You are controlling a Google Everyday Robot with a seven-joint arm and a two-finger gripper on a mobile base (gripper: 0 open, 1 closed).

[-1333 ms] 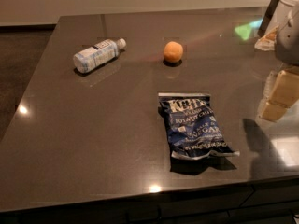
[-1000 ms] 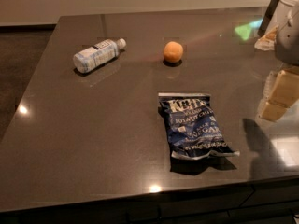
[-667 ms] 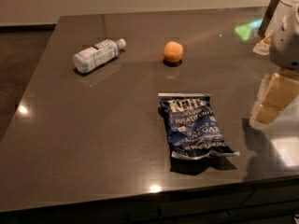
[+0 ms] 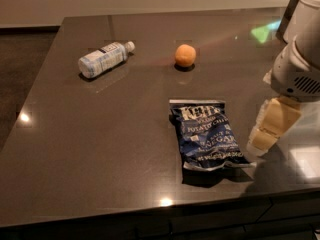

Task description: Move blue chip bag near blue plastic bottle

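- The blue chip bag point(image 4: 207, 134) is seen lying flat on the dark table point(image 4: 100, 134), near its front edge and right of centre. Its lettered face is turned up and one silvery sealed end points toward the far side.
- The gripper point(image 4: 270, 126) is found just beside the bag's right edge. It hangs low over the table from the white arm point(image 4: 300, 69), which enters at the right. A narrow strip of tabletop is seen between gripper and bag, so the two appear apart. Whether the gripper is released or clenched cannot be told.
- Farther back, an orange point(image 4: 185, 55) is set on the table, beyond the bag's far end and a little to its left.
- The blue plastic bottle point(image 4: 104, 59) is laid on its side at the far left. Its white cap is pointed toward the orange, and it lies well apart from both bag and gripper.
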